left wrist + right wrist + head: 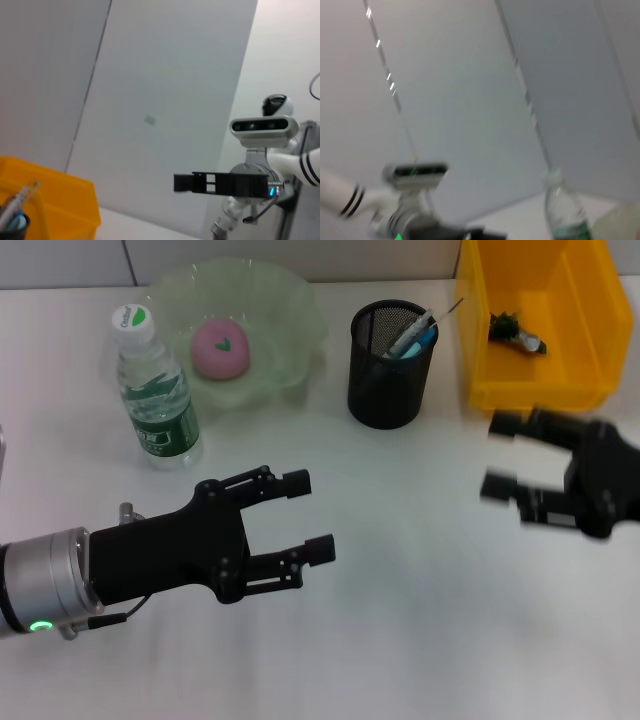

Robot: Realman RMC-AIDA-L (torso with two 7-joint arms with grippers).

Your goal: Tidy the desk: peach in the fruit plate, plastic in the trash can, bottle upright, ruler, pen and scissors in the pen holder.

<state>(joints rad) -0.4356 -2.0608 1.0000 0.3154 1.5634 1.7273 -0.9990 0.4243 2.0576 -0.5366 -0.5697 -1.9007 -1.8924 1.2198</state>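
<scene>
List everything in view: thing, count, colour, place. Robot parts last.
Bottle: one, clear with green label and white cap, upright at far left of desk.
Plate: one, pale green, far side, beside bottle.
Peach: one, pink, in plate.
Pen holder: one, black mesh, centre far side, pens inside.
Bin: one, yellow, far right, dark scrap inside.
Desk: one, white.
Left claw: one, black, open, above near desk.
Right claw: one, black, open, before bin.

Office-type or lab test desk, plain white tabletop (pixel 400 640), grey partition panels (pixel 150 100) behind, mesh pen holder (pixel 391 365) w/ pens, yellow storage bin (pixel 560 390), staged robot-demo setup
</scene>
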